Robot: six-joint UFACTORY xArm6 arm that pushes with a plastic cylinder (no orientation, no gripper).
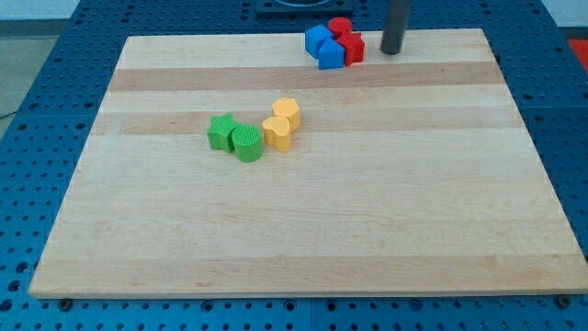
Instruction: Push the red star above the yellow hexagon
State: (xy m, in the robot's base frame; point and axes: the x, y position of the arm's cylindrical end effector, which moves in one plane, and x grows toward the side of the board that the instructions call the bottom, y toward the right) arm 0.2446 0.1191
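The red star (352,48) lies near the view's top edge of the wooden board, touching a red round block (341,27) behind it and two blue blocks (323,46) on its left. The yellow hexagon (288,111) sits near the board's middle, touching a yellow heart-shaped block (277,133) just below it. My tip (391,51) stands on the board just to the right of the red star, a small gap apart from it, far above and to the right of the yellow hexagon.
A green star-like block (221,132) and a green round block (246,143) sit together left of the yellow pair. The wooden board (294,239) lies on a blue perforated table (28,165).
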